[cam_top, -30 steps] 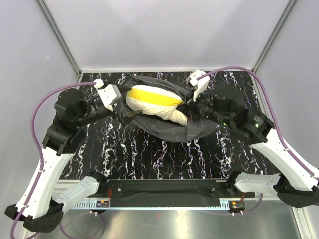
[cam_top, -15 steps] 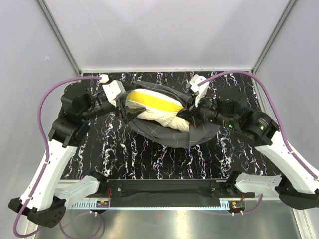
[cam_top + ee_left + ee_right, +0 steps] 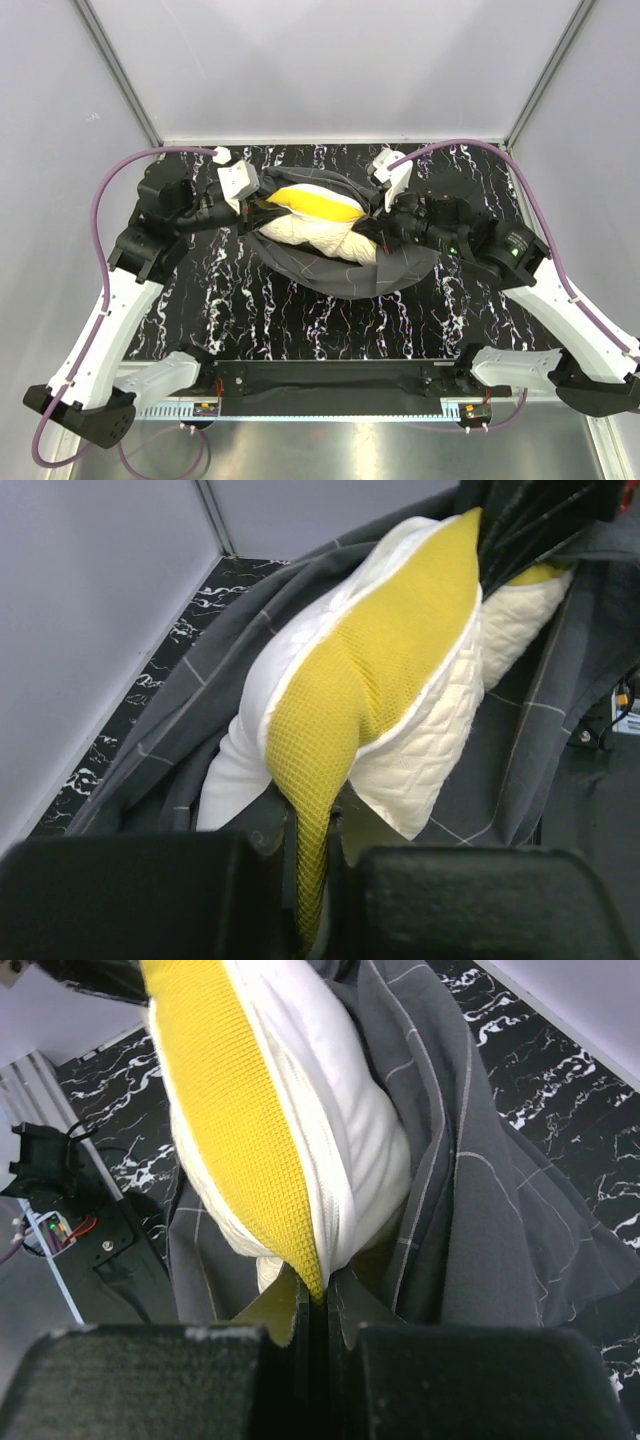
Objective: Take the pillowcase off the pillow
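From the overhead view I see the pillow [image 3: 318, 220] above the far middle of the marble tabletop [image 3: 260, 310]. It spans the gap between my two arms, with its yellow side edge turned upward. My left gripper [image 3: 250, 204] is at its left end and my right gripper [image 3: 378, 224] is at its right end. On the left wrist camera the left gripper [image 3: 312, 865] has its jaws drawn in to a thin slot. A tapering strip of the pillow's [image 3: 385, 660] yellow mesh edge runs down into that slot, so this gripper is pinching the pillow by its corner. The right wrist camera shows much the same. The right gripper [image 3: 318, 1345] is closed to a narrow slit, and the pointed yellow end of the pillow [image 3: 300, 1130] disappears between the fingers. I cannot tell whether a fold of grey cloth is caught in there too. The pillowcase [image 3: 350, 275] lies open and slack around the pillow, bunched along the far side and hanging above the tabletop on the near side, with the cream quilted face showing above it. Both wrist views show its grey grid fabric [image 3: 175, 715] [image 3: 480, 1190] draped beside and beneath the pillow.
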`<state>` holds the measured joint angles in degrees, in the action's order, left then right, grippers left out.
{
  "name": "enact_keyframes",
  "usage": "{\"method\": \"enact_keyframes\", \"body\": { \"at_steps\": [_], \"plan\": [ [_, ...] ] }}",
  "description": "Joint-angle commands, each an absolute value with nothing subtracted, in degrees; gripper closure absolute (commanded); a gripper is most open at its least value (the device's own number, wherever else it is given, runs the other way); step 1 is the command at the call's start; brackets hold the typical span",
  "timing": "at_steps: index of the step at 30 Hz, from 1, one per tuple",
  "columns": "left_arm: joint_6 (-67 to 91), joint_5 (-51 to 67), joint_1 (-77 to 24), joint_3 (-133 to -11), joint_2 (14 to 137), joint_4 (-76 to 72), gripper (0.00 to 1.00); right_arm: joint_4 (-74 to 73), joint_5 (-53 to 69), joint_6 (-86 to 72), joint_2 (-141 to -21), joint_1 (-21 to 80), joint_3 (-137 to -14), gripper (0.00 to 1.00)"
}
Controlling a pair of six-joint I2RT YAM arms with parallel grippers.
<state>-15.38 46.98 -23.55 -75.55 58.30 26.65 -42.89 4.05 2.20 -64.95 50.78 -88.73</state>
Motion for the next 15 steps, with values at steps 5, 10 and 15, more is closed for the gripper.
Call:
{"method": "enact_keyframes", "body": {
  "at_steps": [5, 10, 15],
  "plan": [
    [-7.1, 48.2, -24.1, -71.0, 56.3, 19.3, 1.00, -28.4, -5.9, -1.3, -66.1, 50.8, -92.0, 0.93],
    [-0.5, 23.5, -24.1, -69.3, 57.5, 17.0, 1.00, -27.2, -16.3, -1.2, -65.6, 50.9, -93.4, 0.01],
    [3.6, 16.1, -24.1, -68.8, 58.9, 16.3, 1.00, -26.4, -21.5, -0.6, -63.2, 50.9, -95.2, 0.00]
  ]
}}
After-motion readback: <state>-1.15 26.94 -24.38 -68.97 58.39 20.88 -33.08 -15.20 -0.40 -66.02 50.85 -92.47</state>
